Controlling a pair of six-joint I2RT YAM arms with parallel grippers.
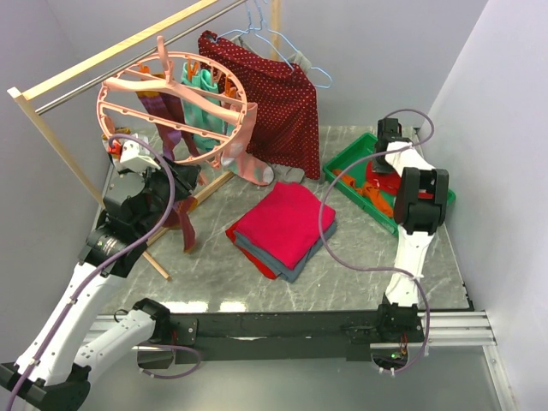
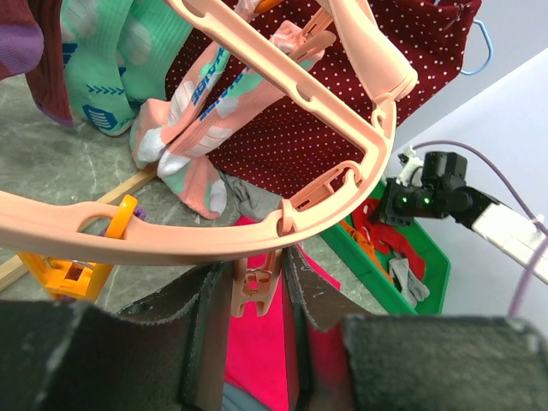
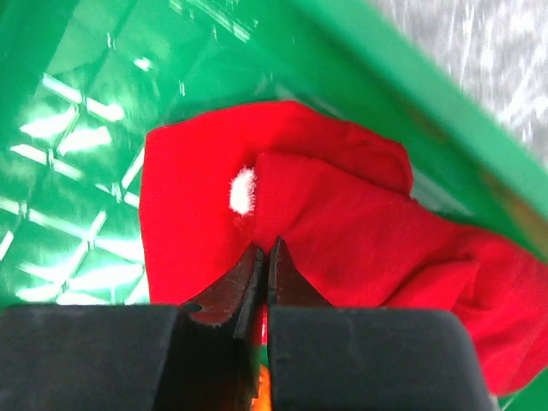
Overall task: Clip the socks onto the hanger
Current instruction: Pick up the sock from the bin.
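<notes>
Right wrist view: your right fingers are pressed together, pinching a fold of the red sock in the green tray, which sits at the worktop's right edge. Your left fingers squeeze a pink clip on the hanger, over the far-left corner.
</notes>
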